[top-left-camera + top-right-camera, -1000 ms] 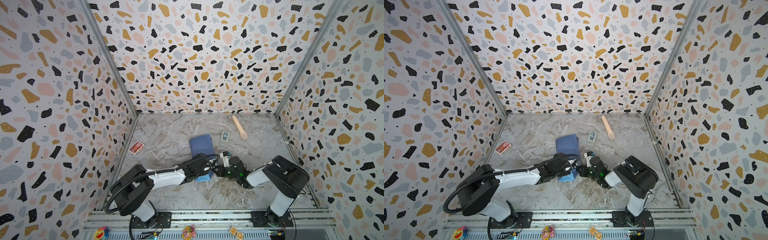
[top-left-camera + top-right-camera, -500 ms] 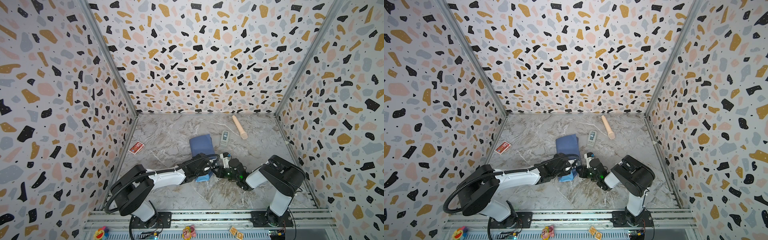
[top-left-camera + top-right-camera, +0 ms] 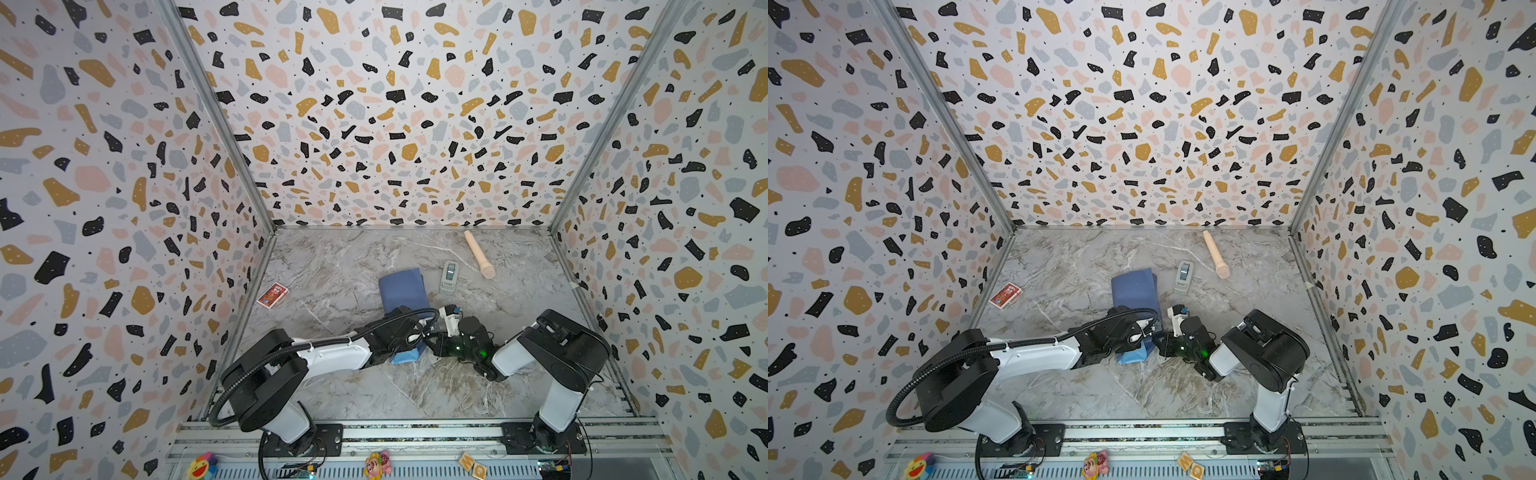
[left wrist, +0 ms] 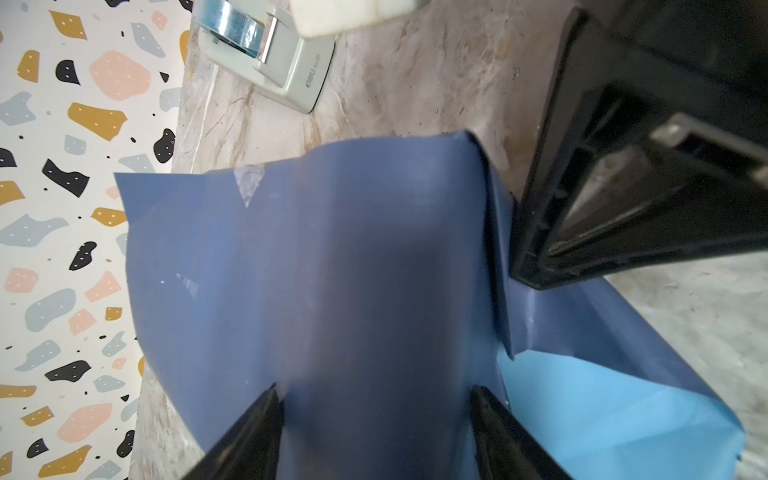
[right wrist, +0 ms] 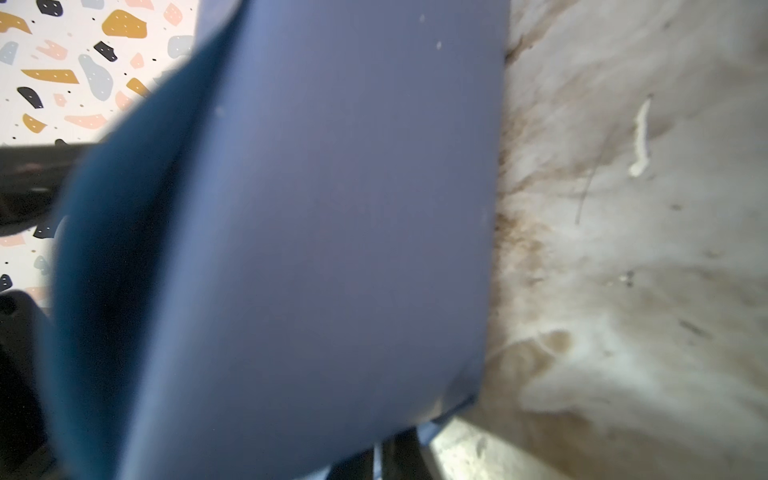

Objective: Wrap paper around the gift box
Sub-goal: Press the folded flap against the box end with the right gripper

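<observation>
Two grippers meet at paper [image 3: 402, 289], which lies at middle of table [image 3: 332, 266] near grey tape dispenser [image 3: 449, 276]. We note left gripper [image 4: 374, 392] jaws wide, straddling paper-covered bulk; clamped or merely around it, we cannot tell. Right gripper [image 5: 390, 455] nearly closed, pinching paper edge. Gift box hidden from us; paper covers everything between left jaws.

I see the paper [image 3: 402, 289] dull dark blue on one face, light sky-blue on the other. The desk [image 3: 332, 266] is grey-brown veined marble. The walls [image 3: 395, 124] are white terrazzo flecked black, ochre, pink and grey. The card pack [image 3: 272, 295] on the left is red, the tape dispenser [image 3: 449, 276] pale grey, the far roller [image 3: 479, 259] beige.
</observation>
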Controlling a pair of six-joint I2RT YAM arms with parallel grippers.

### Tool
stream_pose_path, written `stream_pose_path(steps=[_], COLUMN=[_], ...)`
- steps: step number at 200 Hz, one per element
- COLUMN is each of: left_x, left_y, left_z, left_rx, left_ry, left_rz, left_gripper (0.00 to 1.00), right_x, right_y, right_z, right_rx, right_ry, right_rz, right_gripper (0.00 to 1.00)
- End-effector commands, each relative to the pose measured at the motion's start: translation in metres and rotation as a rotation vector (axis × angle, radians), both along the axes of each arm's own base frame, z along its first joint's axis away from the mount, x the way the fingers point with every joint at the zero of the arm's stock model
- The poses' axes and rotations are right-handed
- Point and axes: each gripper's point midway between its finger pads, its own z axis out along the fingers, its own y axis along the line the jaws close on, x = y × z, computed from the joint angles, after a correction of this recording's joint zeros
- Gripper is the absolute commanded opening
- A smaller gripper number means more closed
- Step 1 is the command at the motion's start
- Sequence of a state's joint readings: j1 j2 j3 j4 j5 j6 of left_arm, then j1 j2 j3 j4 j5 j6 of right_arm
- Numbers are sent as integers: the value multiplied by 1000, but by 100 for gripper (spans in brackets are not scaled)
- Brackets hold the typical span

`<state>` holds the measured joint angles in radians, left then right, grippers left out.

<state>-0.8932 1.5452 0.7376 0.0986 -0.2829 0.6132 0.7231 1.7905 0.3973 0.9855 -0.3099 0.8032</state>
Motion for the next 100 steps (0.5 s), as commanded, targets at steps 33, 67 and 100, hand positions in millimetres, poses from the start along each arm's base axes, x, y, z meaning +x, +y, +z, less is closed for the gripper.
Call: stream_pose_path(steps=[33,67,100], left_x=[-8,-8,-8], left_y=[-4,-4,-4], left_z=[-12,-12,-12], left_rx=[18,18,18], left_ry=[51,51,51], left_rz=[-16,-17,-17], left_gripper=[70,70,70], right_x=[-30,-36,-42], right_y=[-8,-6,-3], right_z=[-18,-18,-20], right_rx=[-28,-27,-30], right_ry=[72,78,86], right_rz=[21,31,36], right_gripper=[8,7,7])
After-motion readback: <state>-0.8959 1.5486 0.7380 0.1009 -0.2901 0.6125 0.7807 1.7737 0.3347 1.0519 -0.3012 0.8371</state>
